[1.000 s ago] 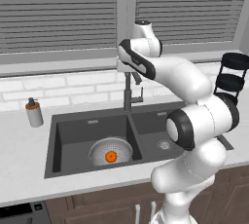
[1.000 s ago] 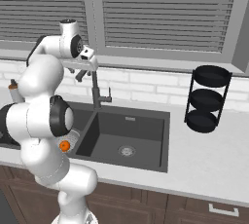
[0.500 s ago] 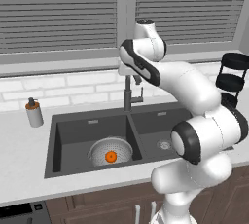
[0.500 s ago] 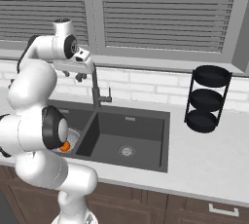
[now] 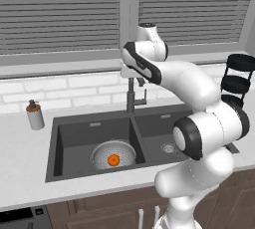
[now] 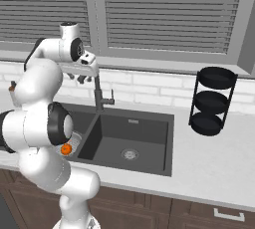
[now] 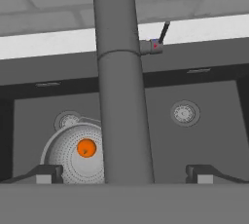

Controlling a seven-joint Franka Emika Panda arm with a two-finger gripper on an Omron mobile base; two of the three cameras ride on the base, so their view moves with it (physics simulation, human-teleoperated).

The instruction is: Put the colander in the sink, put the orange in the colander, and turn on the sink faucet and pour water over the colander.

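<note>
Two basins make up the dark sink [image 5: 84,138], set into the pale tabletop [image 5: 20,173], and nothing in it has shifted over the last second: the colander [image 5: 102,154] sits in the same spot in the left basin, near the front wall and close to the divider, with the orange [image 5: 114,160] lying inside it. What differs is the arm. Its elbow has shifted only a little, and in the left base view the big white joint still stands well in front of the right basin, while the hand stays up at the top of the sink faucet [image 5: 131,96].

The right base view shows the black three-tier rack [image 6: 211,101] whole on the tabletop, well to the right of the sink; there the arm covers most of the left basin, leaving only a sliver of colander rim and the orange [image 6: 65,149]. The left base view adds the small soap dispenser [image 5: 34,116] standing left of the sink.

The hand view looks down along the faucet stem, which runs between the tips of the claw [image 7: 124,173]; they stand wide apart, holding nothing. The small side lever [image 7: 160,37] juts from the stem, and the orange [image 7: 86,148] sits inside the colander [image 7: 68,157].
</note>
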